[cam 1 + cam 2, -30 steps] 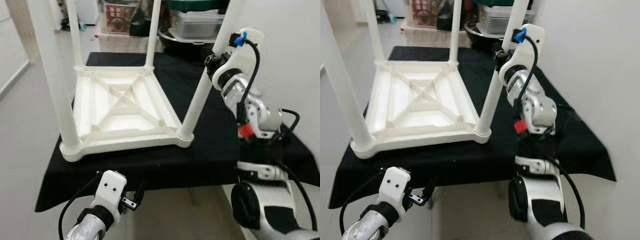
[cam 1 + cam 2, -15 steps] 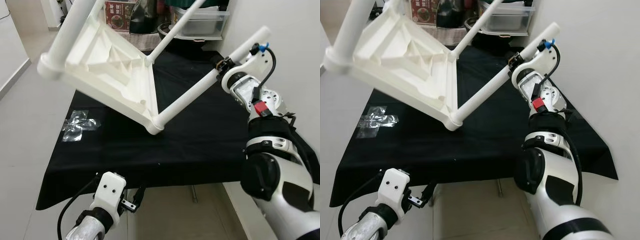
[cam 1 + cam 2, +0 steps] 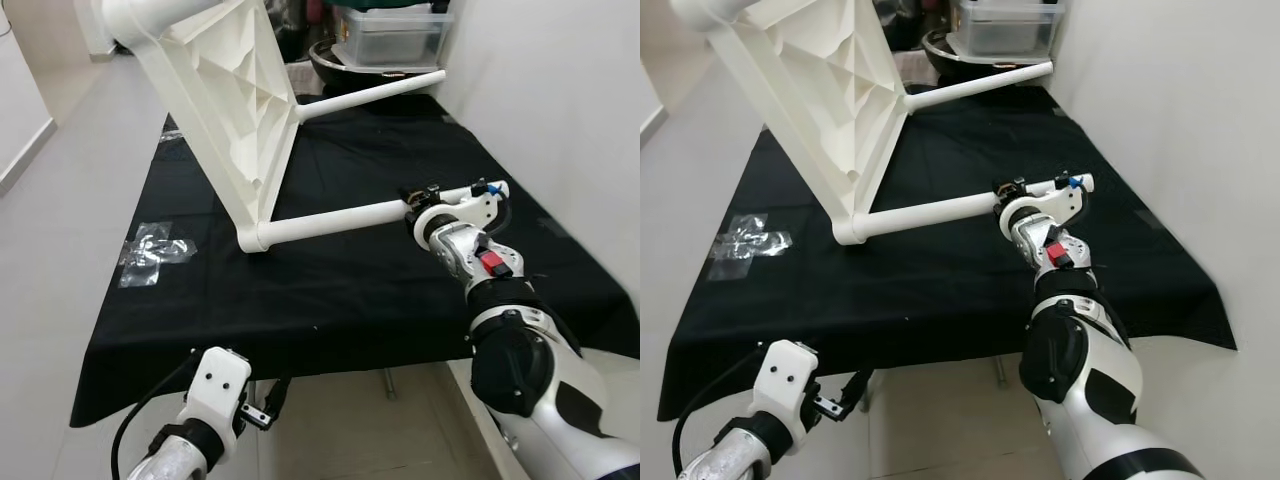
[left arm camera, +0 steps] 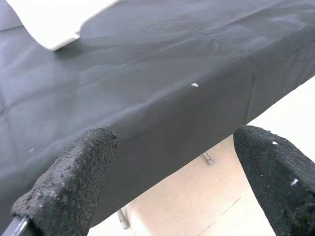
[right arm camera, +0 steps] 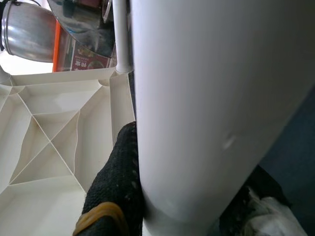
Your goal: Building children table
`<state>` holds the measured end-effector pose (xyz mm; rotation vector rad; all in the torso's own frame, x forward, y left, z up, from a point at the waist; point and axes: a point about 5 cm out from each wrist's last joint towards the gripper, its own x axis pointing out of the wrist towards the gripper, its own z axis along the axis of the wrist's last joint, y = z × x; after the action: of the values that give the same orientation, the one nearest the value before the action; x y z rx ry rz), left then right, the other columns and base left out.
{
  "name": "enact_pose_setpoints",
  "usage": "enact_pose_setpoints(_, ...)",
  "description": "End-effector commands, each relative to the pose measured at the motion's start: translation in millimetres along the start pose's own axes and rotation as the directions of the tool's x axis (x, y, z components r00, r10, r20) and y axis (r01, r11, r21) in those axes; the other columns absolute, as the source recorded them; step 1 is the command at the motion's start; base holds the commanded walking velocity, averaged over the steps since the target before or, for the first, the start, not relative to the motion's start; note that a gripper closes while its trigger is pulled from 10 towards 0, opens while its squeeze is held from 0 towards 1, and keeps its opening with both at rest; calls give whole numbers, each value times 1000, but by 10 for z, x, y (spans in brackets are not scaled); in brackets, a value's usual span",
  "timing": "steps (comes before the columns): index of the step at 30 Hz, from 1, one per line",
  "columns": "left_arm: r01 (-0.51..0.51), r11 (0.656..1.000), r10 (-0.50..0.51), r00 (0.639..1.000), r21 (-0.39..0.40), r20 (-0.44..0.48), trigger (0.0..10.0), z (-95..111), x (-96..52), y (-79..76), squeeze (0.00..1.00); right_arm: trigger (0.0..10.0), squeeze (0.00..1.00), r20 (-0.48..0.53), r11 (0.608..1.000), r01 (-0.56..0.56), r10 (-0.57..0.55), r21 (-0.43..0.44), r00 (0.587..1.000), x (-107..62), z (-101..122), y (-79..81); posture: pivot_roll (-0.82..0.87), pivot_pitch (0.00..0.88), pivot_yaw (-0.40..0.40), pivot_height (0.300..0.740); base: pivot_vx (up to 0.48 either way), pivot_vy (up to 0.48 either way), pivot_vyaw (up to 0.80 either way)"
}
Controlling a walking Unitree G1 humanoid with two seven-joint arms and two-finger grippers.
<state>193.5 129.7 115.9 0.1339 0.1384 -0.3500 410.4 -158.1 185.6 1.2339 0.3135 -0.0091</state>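
tipping is what changed: the white children's table [image 3: 215, 95], flat on its top a second ago, now stands on edge near the desk [image 3: 330, 300] middle, legs still sloping up. right gripper [image 3: 418, 205] pinches the near leg [image 3: 335, 219], so it looks mid-flip; left gripper [image 4: 167, 162] is spread in front of the front edge

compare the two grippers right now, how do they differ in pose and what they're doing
The right gripper is shut on a white table leg over the black cloth; the left gripper grips nothing.
The right gripper's finger presses against the leg; the left gripper's fingers stand wide apart.
The right gripper is above the cloth; the left gripper is a little lower, off the cloth's near edge.
Both have black, textured fingers.
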Motion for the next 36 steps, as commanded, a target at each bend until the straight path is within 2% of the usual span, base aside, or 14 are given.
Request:
enact_pose_setpoints(1, 4, 1000, -4, 1000, 7, -10, 10000, -2, -22, 2, 0, 10000, 0, -160, 978, 159, -180, -134, 971, 21, -420, -314, 141, 109, -78, 740, 0, 0, 0)
enact_pose_setpoints(2, 4, 1000, -4, 1000, 7, -9, 10000, -2, -18, 1, 0, 10000, 1000, -177, 979, 136, -163, -154, 971, 25, -446, -282, 138, 106, -80, 740, 0, 0, 0)
enact_pose_setpoints(9, 2, 1000, -2, 1000, 10, -9, 10000, -5, 8, -6, 0, 10000, 1000, -213, 990, 106, -125, -98, 969, 31, -466, -202, 131, 98, -83, 740, 0, 0, 0)
enact_pose_setpoints(10, 1, 1000, -1, 1000, 10, -8, 10000, -6, 14, -6, 0, 10000, 161, -204, 990, 118, -131, -78, 970, 29, -447, -216, 128, 95, -84, 740, 0, 0, 0)
enact_pose_setpoints(12, 1, 1000, -1, 1000, 11, -9, 10000, -8, 19, -7, 0, 10000, 161, -203, 991, 115, -125, -61, 971, 26, -431, -219, 127, 95, -83, 740, 0, 0, 0)
enact_pose_setpoints(13, 1, 1000, -1, 1000, 11, -8, 10000, -9, 24, -9, 0, 10000, 0, -208, 992, 117, -125, -53, 970, 19, -417, -228, 127, 92, -85, 740, 0, 0, 0)
enact_pose_setpoints(23, -2, 1000, 2, 1000, 13, -5, 10000, -13, 51, -14, 0, 10000, 0, -389, 990, 36, -86, -134, 917, -115, -466, -308, 117, 77, -92, 740, 0, 0, 0)
enact_pose_setpoints(26, -8, 1000, 8, 1000, 13, -6, 10000, -26, 68, -5, 0, 10000, 0, -549, 966, -166, 31, -197, 835, -386, -569, -338, 105, 60, -90, 740, 0, 0, 0)
enact_pose_setpoints(30, -9, 1000, 9, 1000, 13, -4, 10000, -29, 81, -1, 0, 10000, 0, -623, 927, -287, 79, -241, 778, -627, -645, -390, 103, 54, -91, 740, 0, 0, 0)
enact_pose_setpoints(31, -14, 1000, 14, 1000, 13, -1, 10000, -31, 92, 6, 0, 10000, 0, -595, 821, -400, 94, -408, 798, -790, -641, -451, 102, 50, -90, 740, 0, 0, 0)
enact_pose_setpoints(32, -14, 1000, 14, 1000, 13, -1, 10000, -31, 92, 6, 0, 10000, 0, -595, 821, -400, 94, -408, 798, -790, -641, -451, 102, 50, -90, 740, 0, 0, 0)
enact_pose_setpoints(33, -28, 999, 28, 1000, 22, -10, 10000, -45, 101, 21, 0, 10000, 0, -535, 663, -501, 175, -557, 827, -877, -635, -425, 101, 41, -88, 740, 0, 0, 0)
enact_pose_setpoints(34, -28, 999, 28, 1000, 22, -10, 10000, -45, 101, 21, 0, 10000, 0, -535, 663, -501, 175, -557, 827, -877, -635, -425, 101, 41, -88, 740, 0, 0, 0)
enact_pose_setpoints(36, -37, 999, 37, 999, 19, -6, 10000, -49, 105, 28, 0, 10000, 0, -438, 525, -476, 205, -706, 875, -889, -597, -420, 99, 34, -87, 740, 0, 0, 0)
